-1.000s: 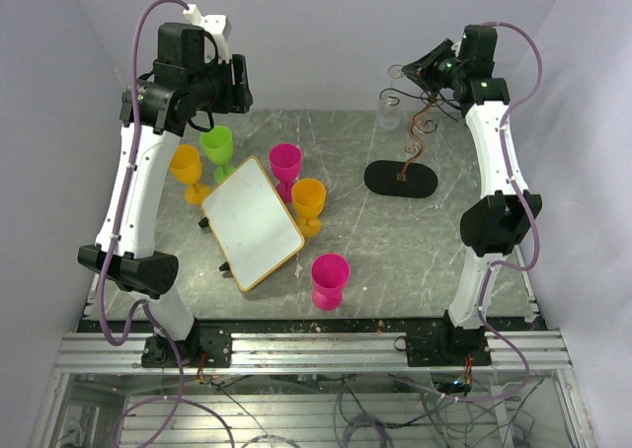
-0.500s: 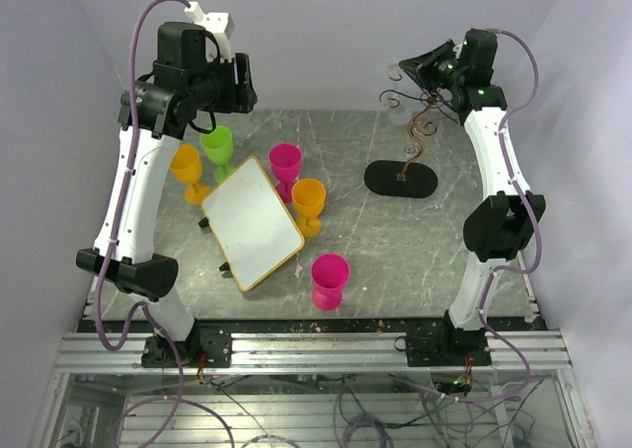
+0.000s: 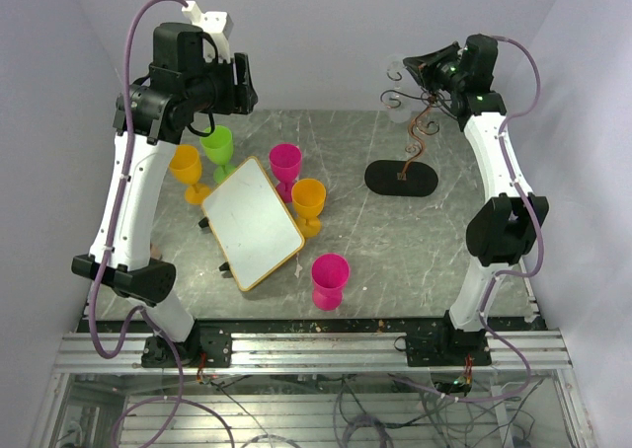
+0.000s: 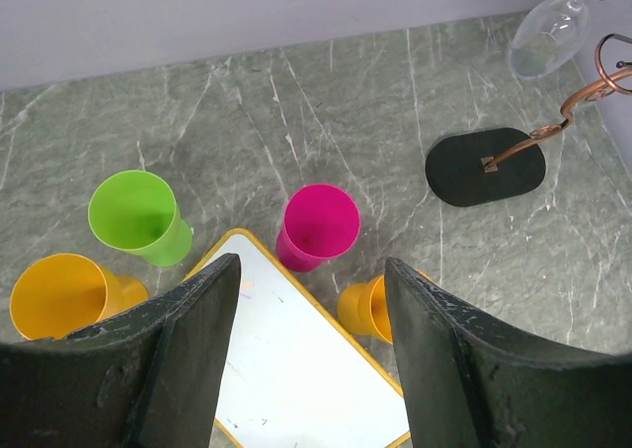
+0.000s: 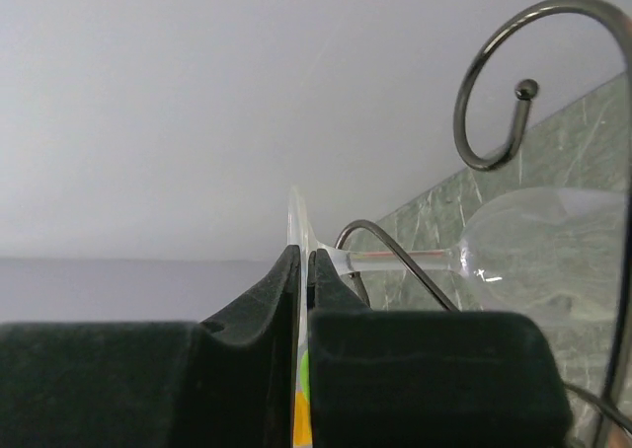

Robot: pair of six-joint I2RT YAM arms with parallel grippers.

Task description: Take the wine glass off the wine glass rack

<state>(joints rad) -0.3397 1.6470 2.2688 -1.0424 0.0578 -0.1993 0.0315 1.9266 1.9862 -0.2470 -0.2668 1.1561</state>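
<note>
Cups [image 3: 330,268] are standing unused across the left half of the bench [image 3: 395,251], under the left gripper [image 4: 311,263] with jaws released, while near the far right corner the right gripper [image 5: 302,261] is clenching the thin foot of the wine glass [image 5: 553,241], seemingly to draw its stem out of a curl of the wine glass rack [image 3: 400,179].

The left arm [image 3: 129,196] and the right arm [image 3: 500,162] are each built of slim white links joined by bulky black joint housings [image 3: 506,229]. Each stands on a black base [image 3: 176,347] bolted to a ribbed aluminium rail [image 3: 316,354]. A lilac cable [image 3: 141,19] runs loosely along the outside of each arm from base to wrist (the left wrist also carries a small white block [image 3: 207,19] on top), and in the wrist views the fingers [image 4: 188,359] are broad, matte black wedges with faintly scuffed, speckled surfaces.
</note>
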